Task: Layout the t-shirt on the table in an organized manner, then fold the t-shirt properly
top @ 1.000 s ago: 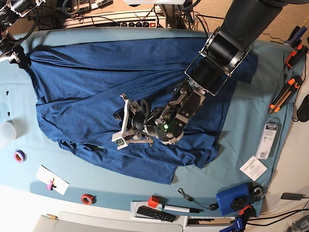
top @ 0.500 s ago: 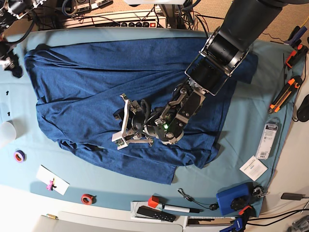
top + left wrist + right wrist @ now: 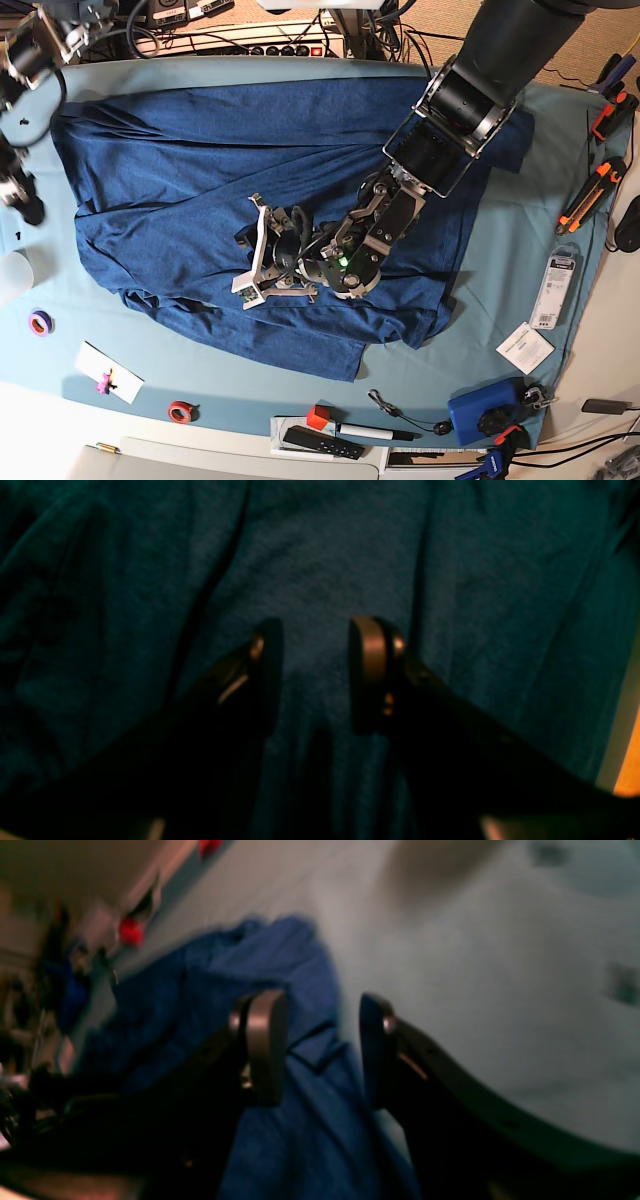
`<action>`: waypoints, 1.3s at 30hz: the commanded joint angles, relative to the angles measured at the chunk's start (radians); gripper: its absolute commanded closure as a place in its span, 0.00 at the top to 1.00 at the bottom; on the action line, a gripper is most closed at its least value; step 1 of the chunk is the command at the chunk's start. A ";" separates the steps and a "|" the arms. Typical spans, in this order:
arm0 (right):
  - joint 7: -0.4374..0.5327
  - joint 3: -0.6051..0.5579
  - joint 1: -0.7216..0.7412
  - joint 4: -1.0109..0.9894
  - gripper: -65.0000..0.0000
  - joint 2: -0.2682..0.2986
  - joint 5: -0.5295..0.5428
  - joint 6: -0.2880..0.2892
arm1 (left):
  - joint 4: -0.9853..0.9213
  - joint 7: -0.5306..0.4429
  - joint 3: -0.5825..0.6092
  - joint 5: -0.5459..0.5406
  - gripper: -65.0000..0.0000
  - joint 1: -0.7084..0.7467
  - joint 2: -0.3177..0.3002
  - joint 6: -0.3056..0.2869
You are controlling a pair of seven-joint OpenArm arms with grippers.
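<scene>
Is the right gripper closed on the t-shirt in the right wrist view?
No, the right gripper is open, the t-shirt lying loose beyond its fingers.

Teal table (image 3: 520,270): t-shirt (image 3: 200,180) spread; tools along edges.

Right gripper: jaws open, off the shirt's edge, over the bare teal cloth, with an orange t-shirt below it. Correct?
Not quite: the t-shirt is dark navy blue, not orange. The right wrist view shows the right gripper with jaws open, blue fabric beneath them and the teal-covered table beside it.
</scene>
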 commanded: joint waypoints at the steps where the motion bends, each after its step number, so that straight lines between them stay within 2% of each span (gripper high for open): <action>1: 0.042 -0.029 0.034 0.015 0.38 0.032 0.000 0.001 | 0.017 -0.019 -0.005 -0.011 0.31 -0.033 0.011 -0.004; 7: 0.172 -0.253 0.143 0.015 0.38 0.031 -0.175 0.001 | 0.017 -0.018 -0.005 -0.011 0.31 -0.033 0.011 -0.003; 10: 0.212 -0.366 0.192 0.015 0.38 0.031 -0.259 -0.022 | 0.017 -0.018 -0.005 -0.011 0.31 -0.033 0.011 -0.003; 15: 0.295 -0.536 0.216 0.014 0.37 0.018 -0.423 -0.124 | 0.017 -0.018 -0.005 -0.011 0.31 -0.033 0.011 -0.003; 17: 0.315 -0.580 0.215 0.013 0.28 -0.001 -0.489 -0.159 | 0.017 -0.018 -0.005 -0.011 0.31 -0.033 0.011 -0.003; 19: 0.338 -0.605 0.216 0.013 0.14 -0.024 -0.535 -0.183 | 0.017 -0.018 -0.005 -0.011 0.31 -0.033 0.011 -0.003; 21: 0.377 -0.620 0.216 0.013 0.01 -0.046 -0.569 -0.183 | 0.017 -0.018 -0.005 -0.011 0.31 -0.033 0.011 -0.003; 26: 0.481 -0.620 0.219 0.013 0.00 -0.089 -0.687 -0.190 | 0.017 -0.009 -0.005 -0.011 0.31 -0.033 0.011 -0.003; 32: 0.549 -0.620 0.263 0.013 0.00 -0.093 -0.759 -0.236 | 0.017 -0.003 -0.005 -0.011 0.31 -0.033 0.011 -0.003; 36: 0.515 -0.620 0.325 0.013 0.00 -0.093 -0.765 -0.238 | 0.017 -0.004 -0.005 -0.011 0.31 -0.033 0.011 -0.003; 39: 0.411 -0.620 0.362 0.013 0.00 -0.090 -0.759 -0.238 | 0.017 -0.003 -0.005 -0.010 0.31 -0.033 0.010 0.000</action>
